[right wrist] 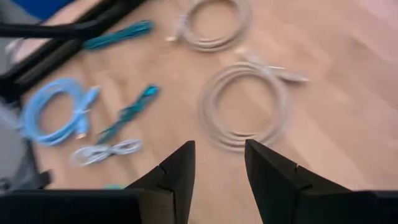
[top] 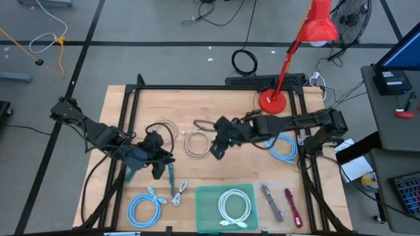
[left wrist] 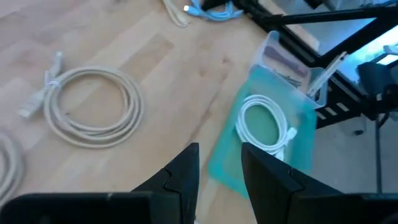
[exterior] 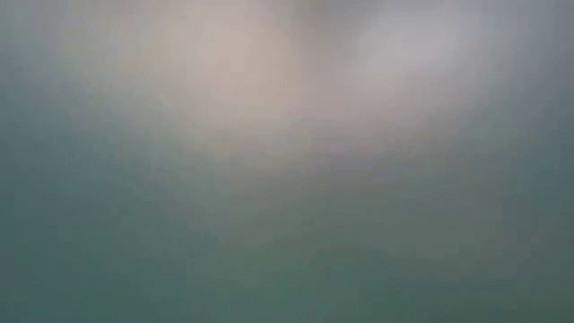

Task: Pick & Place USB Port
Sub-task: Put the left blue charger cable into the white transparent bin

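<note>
My left gripper (top: 157, 165) hovers over the table's left half, open and empty, its fingers (left wrist: 186, 171) apart. My right gripper (top: 219, 143) hangs open and empty at the table's middle, beside a beige cable coil (top: 195, 144) that lies flat below it (right wrist: 245, 106). A clear tray (top: 282, 202) at the near right holds a grey stick (top: 272, 202) and a pink stick (top: 293, 207). A green tray (top: 226, 206) next to it holds a white coiled cable (left wrist: 264, 124). The low view shows only a blur.
A light blue cable (top: 146, 208), a teal cable (top: 169, 180) and a small white cable (top: 180, 191) lie near left. A second coil (top: 164, 128) lies behind my left gripper, another blue cable (top: 283, 147) at right. A red lamp (top: 272, 101) stands far right.
</note>
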Controlling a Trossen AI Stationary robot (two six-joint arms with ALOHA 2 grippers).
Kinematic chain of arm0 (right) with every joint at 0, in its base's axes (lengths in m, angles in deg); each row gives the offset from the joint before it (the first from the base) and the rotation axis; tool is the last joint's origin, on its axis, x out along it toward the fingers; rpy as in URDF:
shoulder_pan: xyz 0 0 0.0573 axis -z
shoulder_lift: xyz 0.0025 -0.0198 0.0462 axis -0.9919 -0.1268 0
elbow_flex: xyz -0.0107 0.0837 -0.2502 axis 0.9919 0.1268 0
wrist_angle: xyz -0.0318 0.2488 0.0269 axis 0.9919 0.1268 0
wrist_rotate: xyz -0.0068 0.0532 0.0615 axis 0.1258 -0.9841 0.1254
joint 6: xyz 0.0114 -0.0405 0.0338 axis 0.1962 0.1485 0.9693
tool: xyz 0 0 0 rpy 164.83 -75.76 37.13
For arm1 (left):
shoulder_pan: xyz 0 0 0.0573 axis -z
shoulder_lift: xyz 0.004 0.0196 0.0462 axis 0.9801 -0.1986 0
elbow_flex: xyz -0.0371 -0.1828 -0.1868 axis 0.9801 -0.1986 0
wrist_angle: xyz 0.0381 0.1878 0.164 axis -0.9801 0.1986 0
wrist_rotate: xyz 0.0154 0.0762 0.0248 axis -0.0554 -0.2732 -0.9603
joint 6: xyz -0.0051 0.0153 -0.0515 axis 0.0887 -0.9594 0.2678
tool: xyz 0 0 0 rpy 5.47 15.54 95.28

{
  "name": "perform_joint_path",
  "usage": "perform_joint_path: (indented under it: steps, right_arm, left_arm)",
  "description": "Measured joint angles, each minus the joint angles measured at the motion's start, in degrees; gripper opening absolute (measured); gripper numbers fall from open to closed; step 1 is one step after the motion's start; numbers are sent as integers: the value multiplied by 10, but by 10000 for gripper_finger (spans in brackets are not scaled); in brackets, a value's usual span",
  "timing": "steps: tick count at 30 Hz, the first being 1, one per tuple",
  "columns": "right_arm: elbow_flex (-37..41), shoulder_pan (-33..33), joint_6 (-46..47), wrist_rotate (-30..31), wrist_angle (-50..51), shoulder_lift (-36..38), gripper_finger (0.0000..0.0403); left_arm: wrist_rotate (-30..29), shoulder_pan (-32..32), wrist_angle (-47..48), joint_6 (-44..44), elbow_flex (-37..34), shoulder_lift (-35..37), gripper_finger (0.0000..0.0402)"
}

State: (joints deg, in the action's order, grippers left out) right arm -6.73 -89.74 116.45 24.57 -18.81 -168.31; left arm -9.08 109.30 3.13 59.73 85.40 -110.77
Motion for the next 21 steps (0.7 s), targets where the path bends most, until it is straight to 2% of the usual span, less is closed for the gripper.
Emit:
perform_joint_path:
  steps: [4,7,10,15,18,21]
  right_arm:
    - [21,46,27,23,33,2,130]
    - [40,88,85,25,105,-1,130]
    - [71,130,115,-6,171,2,130]
    - [156,175,163,-93,253,0,130]
    - [213,180,194,-124,266,1,130]
    - [273,174,240,-138,234,0,130]
  left_arm:
    - [-2,-13,43,1,0,12,124]
    - [0,-20,59,8,0,14,124]
    - [6,-22,66,15,0,14,124]
    - [15,-18,78,14,0,14,124]
    - [13,-17,78,8,0,14,124]
    - [11,-17,78,-3,0,14,124]
